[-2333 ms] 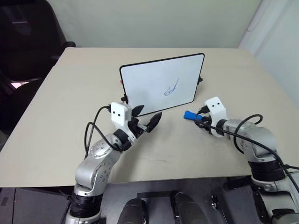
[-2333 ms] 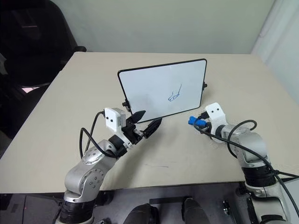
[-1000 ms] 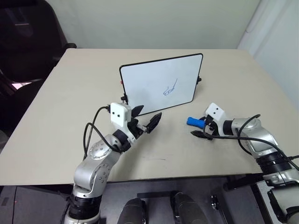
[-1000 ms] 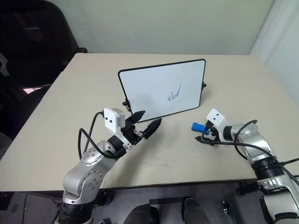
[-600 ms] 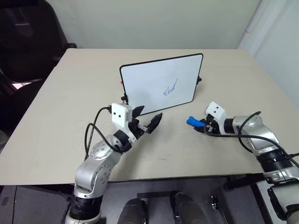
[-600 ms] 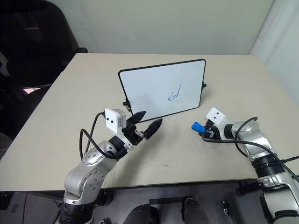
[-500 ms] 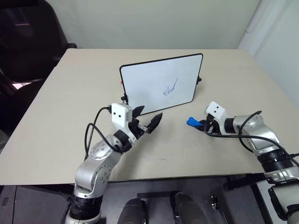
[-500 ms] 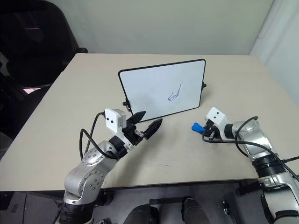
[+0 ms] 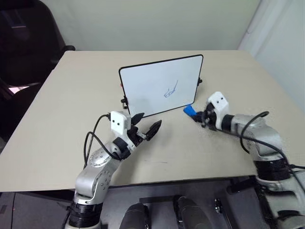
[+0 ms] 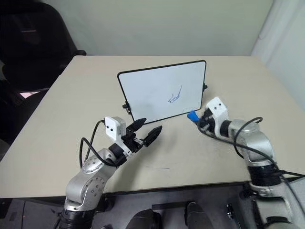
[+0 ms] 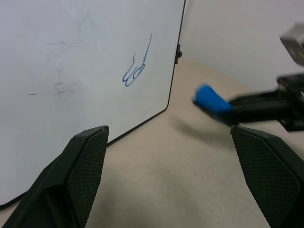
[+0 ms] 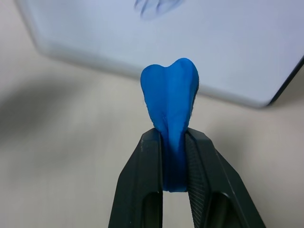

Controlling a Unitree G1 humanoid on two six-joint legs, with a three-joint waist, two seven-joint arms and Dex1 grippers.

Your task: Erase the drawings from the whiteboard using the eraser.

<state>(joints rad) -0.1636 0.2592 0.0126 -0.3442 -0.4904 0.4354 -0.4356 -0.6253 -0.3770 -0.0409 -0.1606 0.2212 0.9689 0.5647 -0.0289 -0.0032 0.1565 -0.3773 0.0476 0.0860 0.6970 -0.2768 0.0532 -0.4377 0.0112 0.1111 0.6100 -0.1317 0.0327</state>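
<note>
eraser in the grip, drawing still on the board

the right gripper [image 12: 173, 156] has its two black fingers pinched hard on the eraser [image 12: 170, 102], and the soft blue block is squeezed narrow where they clamp it, its free end bulging out past the fingertips. the eraser is off the desk [image 9: 66, 119] here, held up in the air just in front of the lower right corner of the whiteboard [image 9: 152, 83], its tip aimed at the board. whether it touches the board i cannot tell; from the left wrist view there is bare desk between the blue tip and the black frame.

the whiteboard stands upright near the middle of the desk, a little towards the far edge, tilted back, its face towards the robot. the drawings [image 9: 171, 90], a few small looping blue strokes, sit in the right half of the board, up and to the left of the eraser. some faint grey smudges show on the board's surface to the left of them.

over on the near left side of the desk, the left gripper [image 9: 145, 126] hovers above the surface with its fingers spread wide apart and nothing between them, pointing at the lower left part of the board, well apart from the eraser.
</note>
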